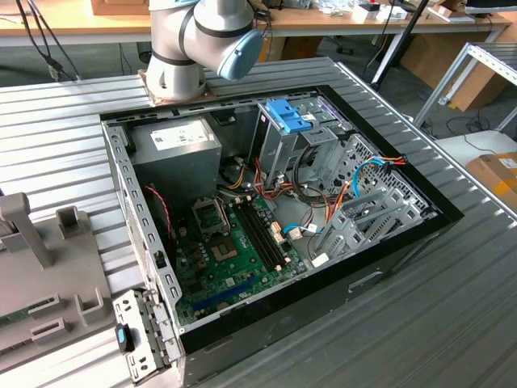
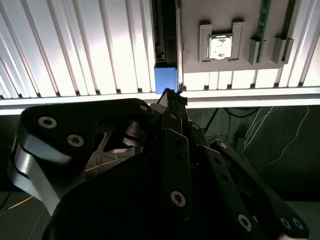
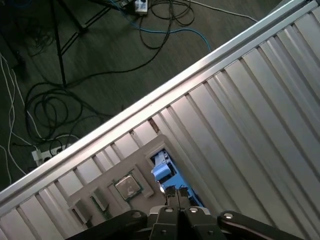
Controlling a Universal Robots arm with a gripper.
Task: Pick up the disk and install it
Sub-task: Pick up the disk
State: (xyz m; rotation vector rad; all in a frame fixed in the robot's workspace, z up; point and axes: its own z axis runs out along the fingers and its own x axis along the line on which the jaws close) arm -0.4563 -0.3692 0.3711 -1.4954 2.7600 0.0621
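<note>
Gripper (image 2: 172, 96) with fingers drawn together and nothing held between them, hanging above the ribbed metal table (image 1: 65, 145) in both wrist views. The disk (image 2: 165, 79) stands on edge along the side of the grey fixture tray (image 2: 192, 50) – its light blue bracket end lies just past the fingertips (image 3: 170, 190) in the first wrist view. In the exterior view the disk (image 1: 144, 331) is out of frame – outside the open computer case (image 1: 388, 267). A processor chip (image 2: 220, 46) rests in a tray pocket.
</note>
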